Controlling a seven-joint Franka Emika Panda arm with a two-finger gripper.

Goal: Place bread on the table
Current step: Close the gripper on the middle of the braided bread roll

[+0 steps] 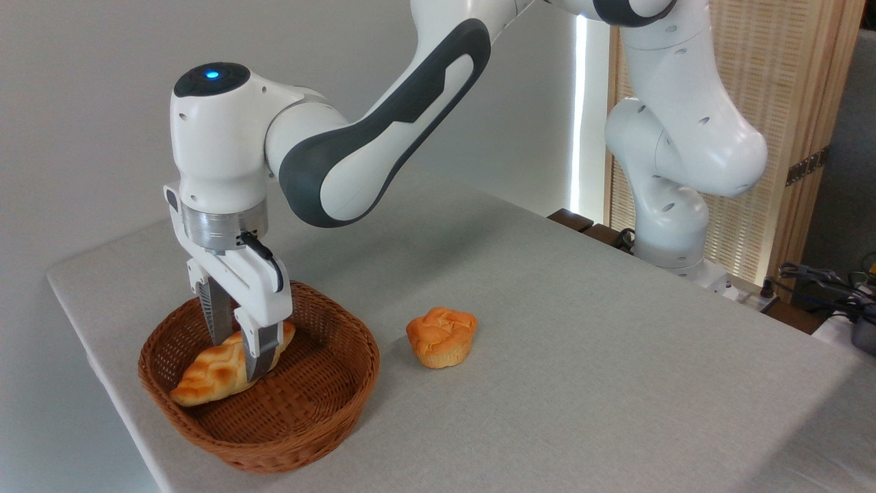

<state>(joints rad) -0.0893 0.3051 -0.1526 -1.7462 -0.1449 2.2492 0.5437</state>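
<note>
The bread, a braided golden loaf, lies slanted in the brown wicker basket at the left of the table. My gripper points straight down into the basket and straddles the loaf's upper right half. One finger is at the near side and the other is at the far side, but the jaws are still open around the loaf. The loaf still rests on the basket floor, its left end pointing to the basket's front left wall.
A round orange bun sits on the cloth just right of the basket. The arm's base stands at the table's far right edge, with cables beyond it. The basket is close to the table's front left edge.
</note>
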